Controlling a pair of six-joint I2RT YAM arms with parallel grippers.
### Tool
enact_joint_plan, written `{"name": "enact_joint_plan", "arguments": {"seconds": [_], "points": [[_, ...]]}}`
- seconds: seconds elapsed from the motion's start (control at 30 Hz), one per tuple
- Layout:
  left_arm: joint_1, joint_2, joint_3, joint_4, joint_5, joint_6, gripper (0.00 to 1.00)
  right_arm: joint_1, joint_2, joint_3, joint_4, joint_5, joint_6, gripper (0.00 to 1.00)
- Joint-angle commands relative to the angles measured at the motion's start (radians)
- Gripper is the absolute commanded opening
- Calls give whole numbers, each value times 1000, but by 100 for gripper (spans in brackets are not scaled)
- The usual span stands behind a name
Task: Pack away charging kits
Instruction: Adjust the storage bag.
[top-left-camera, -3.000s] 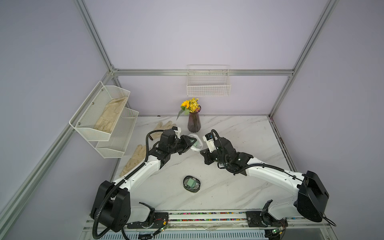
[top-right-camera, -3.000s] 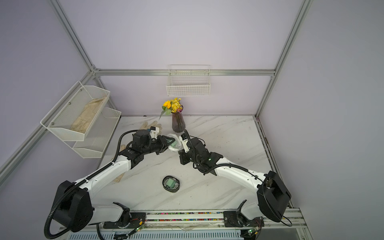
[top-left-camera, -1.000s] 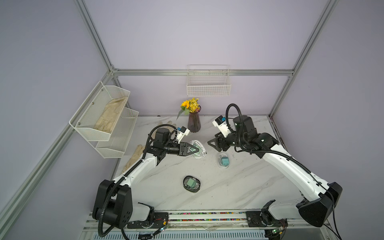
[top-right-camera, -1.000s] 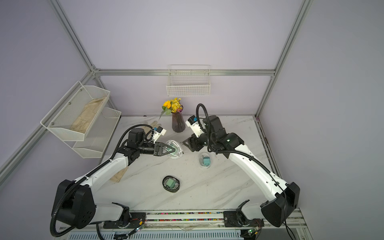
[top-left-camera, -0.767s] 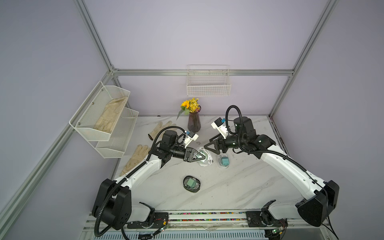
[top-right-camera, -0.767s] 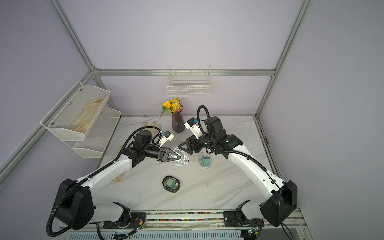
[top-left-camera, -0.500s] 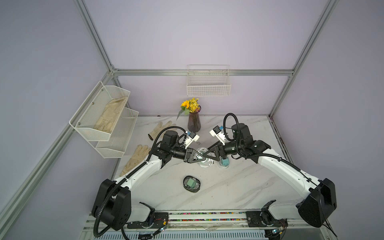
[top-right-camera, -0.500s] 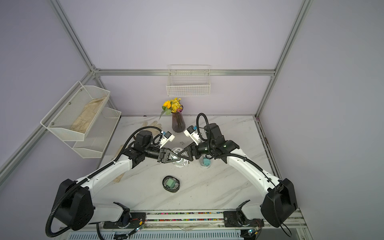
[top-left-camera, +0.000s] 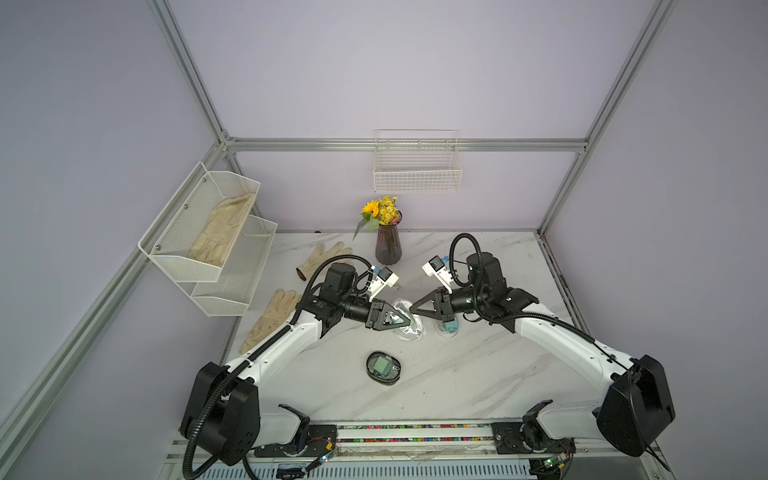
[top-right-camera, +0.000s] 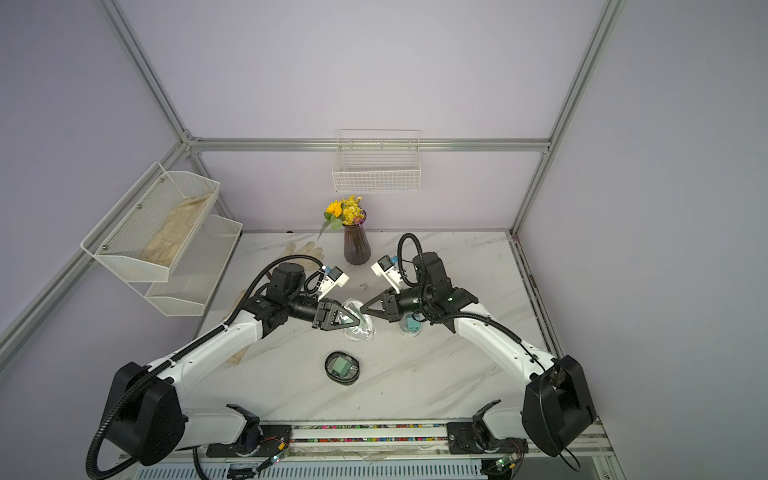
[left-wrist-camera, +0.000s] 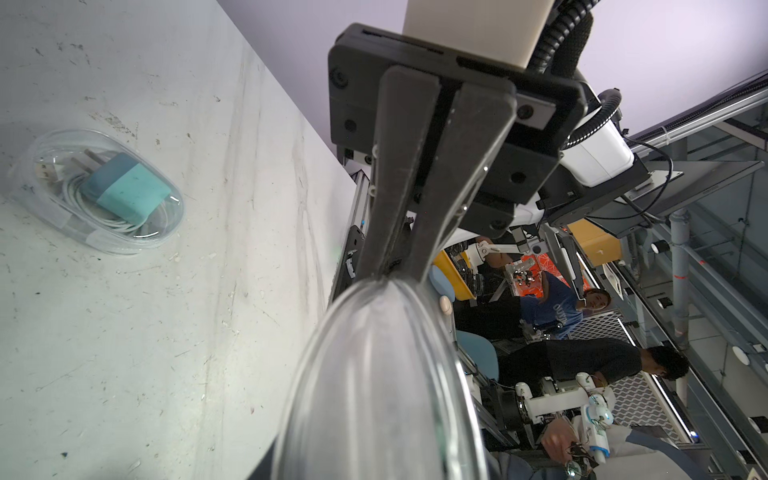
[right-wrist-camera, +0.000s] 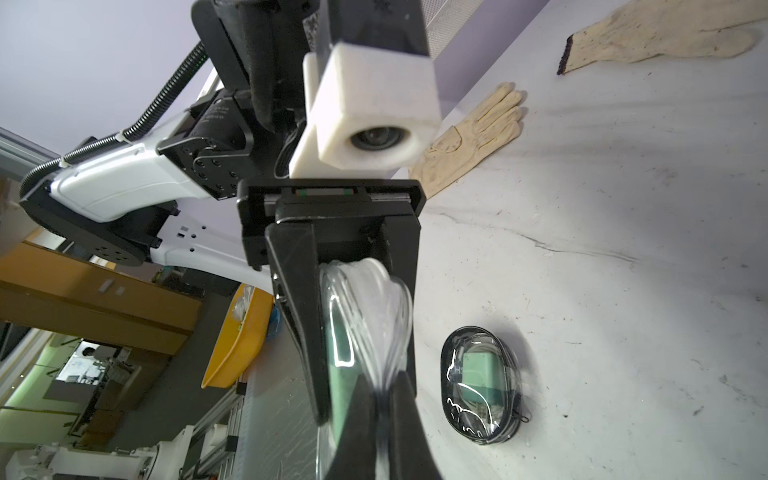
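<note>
left end effector (top-left-camera: 405, 322): clamped across a clear oval case (top-left-camera: 410, 330), which has a mint-green plug charger (right-wrist-camera: 340, 336) inside.
right end effector (top-left-camera: 413, 310): fingers pressed together, pinching the rim of the same case from the opposite side, tip to tip with the left one.
held case: over the middle of the tabletop (top-left-camera: 478, 374), turned on edge; it is lifted well clear of the tabletop.
second clear case (left-wrist-camera: 99, 191): flat, just beside the held one toward the right edge, holding a light blue charger (left-wrist-camera: 129, 189) and a coiled white cable (left-wrist-camera: 104, 218).
black-rimmed case (top-left-camera: 383, 365): flat, nearer the front edge, apart from both end effectors, with another green charger (right-wrist-camera: 482, 372) inside.
cream gloves (top-left-camera: 270, 313): near the left edge.
flower vase (top-left-camera: 387, 247): at the back edge.
</note>
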Motion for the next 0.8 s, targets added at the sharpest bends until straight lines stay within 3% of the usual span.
{"name": "enact_joint_plan", "arguments": {"seconds": [0.0, 0.1, 0.17, 0.33, 0.4, 0.5, 0.57, 0.67, 0.77], "points": [[-3, -45, 117, 25, 53, 48, 2, 12, -19, -40, 131, -9, 79, 0], [4, -51, 107, 33, 42, 30, 14, 7, -48, -62, 228, 19, 159, 0], [6, -60, 83, 93, 18, -29, 33, 4, -69, -85, 325, 47, 241, 0], [6, -77, -98, 595, -98, -432, 64, 4, -112, -212, 710, 185, 544, 0], [2, -80, -179, 779, -204, -584, 69, 4, -125, -280, 869, 272, 667, 0], [-20, -85, -270, 984, -368, -731, 71, 7, -144, -348, 976, 395, 747, 0], [-49, -93, -305, 1052, -474, -762, 71, 14, -171, -387, 997, 489, 765, 0], [-76, -87, -321, 1101, -567, -768, 71, 18, -189, -401, 980, 533, 765, 0], [-90, -41, -303, 1133, -572, -777, 71, 23, -179, -407, 995, 537, 784, 0]]}}
